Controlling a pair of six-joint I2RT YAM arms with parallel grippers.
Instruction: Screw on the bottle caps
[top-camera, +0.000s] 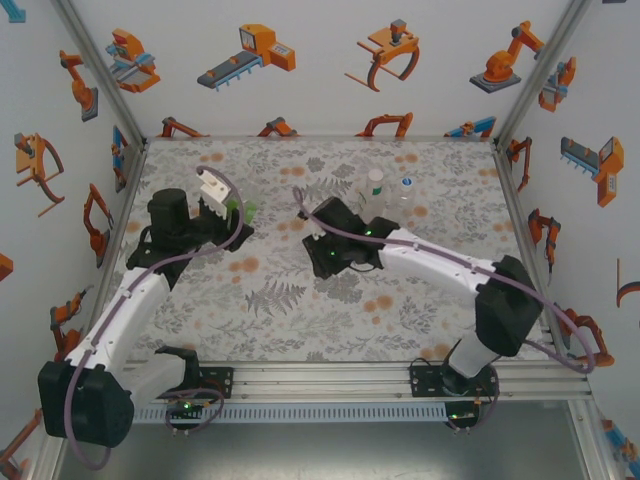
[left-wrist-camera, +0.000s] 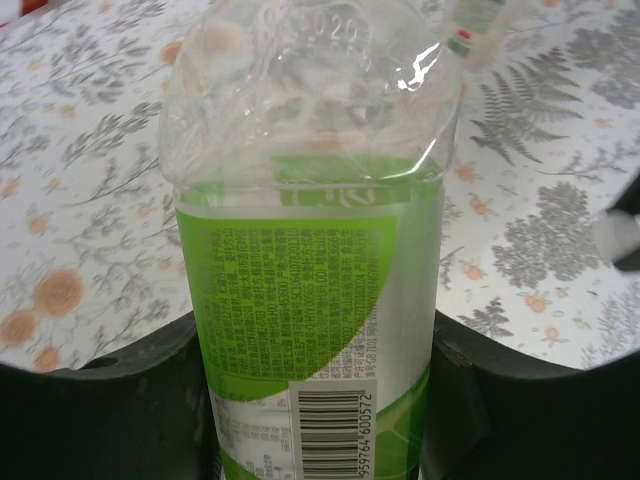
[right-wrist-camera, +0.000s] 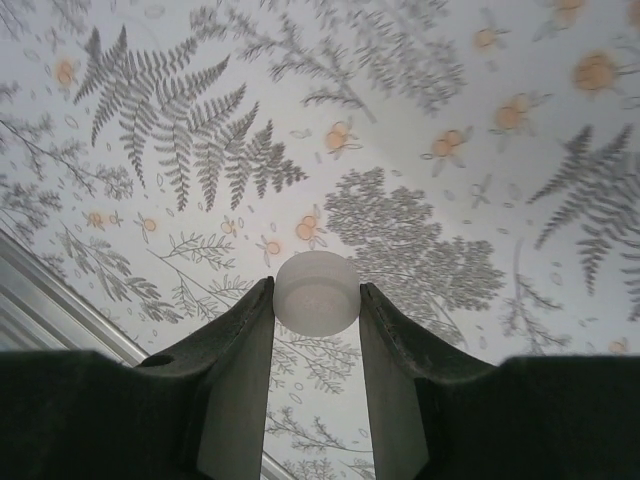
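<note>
Cap (right-wrist-camera: 317, 291), white and round, is pinched across its rim by the right gripper (right-wrist-camera: 317, 305) and looks to hang off the table (right-wrist-camera: 420, 130). The left gripper (top-camera: 233, 213) is clamped on the labelled bottle (left-wrist-camera: 310, 300) at its waist. The bottle reads as roughly upright in the left wrist view, its mouth cut off by the frame edge. From above, the cap lies to the bottle's right, apart from it. Judgement: the right arm carries the cap leftward, then lines it up over the neck axis before any turning.
</note>
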